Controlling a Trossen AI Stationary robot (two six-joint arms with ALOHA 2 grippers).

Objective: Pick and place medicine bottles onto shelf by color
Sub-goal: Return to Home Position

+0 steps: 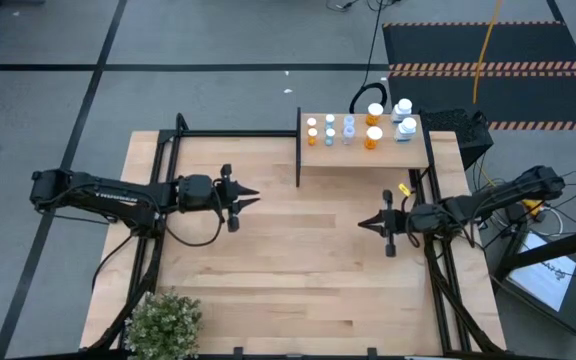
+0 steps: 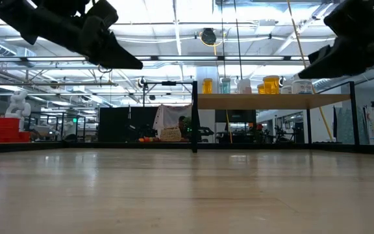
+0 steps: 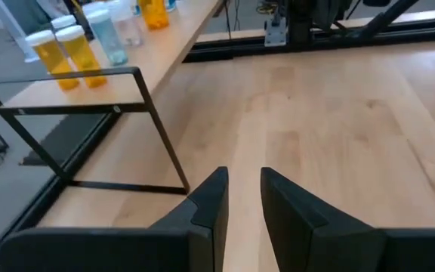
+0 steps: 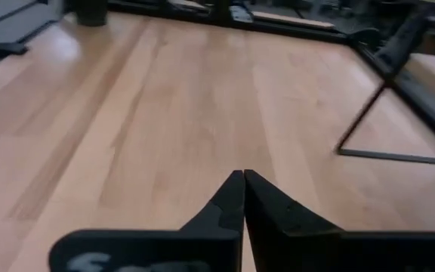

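Observation:
Several medicine bottles stand upright on their bases on the shelf point(image 1: 388, 155) at the table's far right. They include orange ones point(image 1: 372, 138), pale blue ones point(image 1: 348, 127) and larger white-capped ones point(image 1: 406, 128). The left wrist view also shows orange bottles point(image 3: 74, 53) and a pale blue bottle point(image 3: 108, 38) on the shelf point(image 3: 165, 53). My left gripper point(image 1: 253, 197) hovers over the table's left middle and points right. A narrow gap shows between its fingers point(image 3: 244, 177), with nothing in it. My right gripper point(image 1: 363, 224) hovers right of centre, points left and is shut on nothing point(image 4: 243, 175).
A potted plant point(image 1: 163, 320) stands at the near left corner. The shelf's black upright edge point(image 1: 299, 150) rises from the tabletop, and black frame rails point(image 1: 438, 260) run along the table's sides. Bare wood lies between the two grippers.

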